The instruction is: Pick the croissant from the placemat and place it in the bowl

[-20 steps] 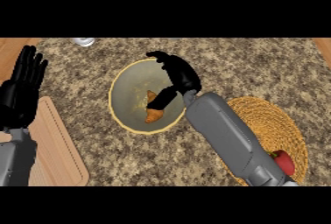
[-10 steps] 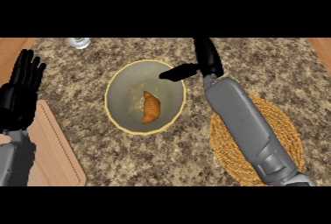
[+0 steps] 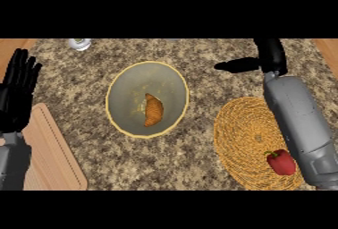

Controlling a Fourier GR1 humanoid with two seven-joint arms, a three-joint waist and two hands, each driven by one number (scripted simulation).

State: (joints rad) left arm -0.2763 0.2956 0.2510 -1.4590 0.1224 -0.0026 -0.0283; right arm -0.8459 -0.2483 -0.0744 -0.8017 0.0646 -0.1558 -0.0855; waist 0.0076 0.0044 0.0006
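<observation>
Croissant: while the right hand [image 3: 264, 58] is hanging above the table's far side, the croissant [image 3: 153, 110] is lying inside the bowl [image 3: 117, 85], right of its middle, well apart from the woven placemat [image 3: 244, 134].
Task standing: judging by this layout, the placing step is looking done; only clearing the arm is remaining.
Right hand: it is holding nothing, with its thumb sticking out sideways toward the bowl; the fingers are looking straight and fairly wide.
Left hand: it is resting open with fingers up at the left edge, beside the wooden board [image 3: 56, 156].
Risk one: the grey right forearm is lying across the placemat's right part, so a low sweep homeward could be dragging the mat or nudging the red pepper [image 3: 282, 162] sitting just beside the arm.
Risk two: a swing leftward could be clipping the bowl's rim and tipping the croissant out.
Open room: bare table is showing between bowl and placemat and along the near side.
Edges: the table's far edge is near the right hand, and a small jar [image 3: 80, 43] is standing at the far left.
</observation>
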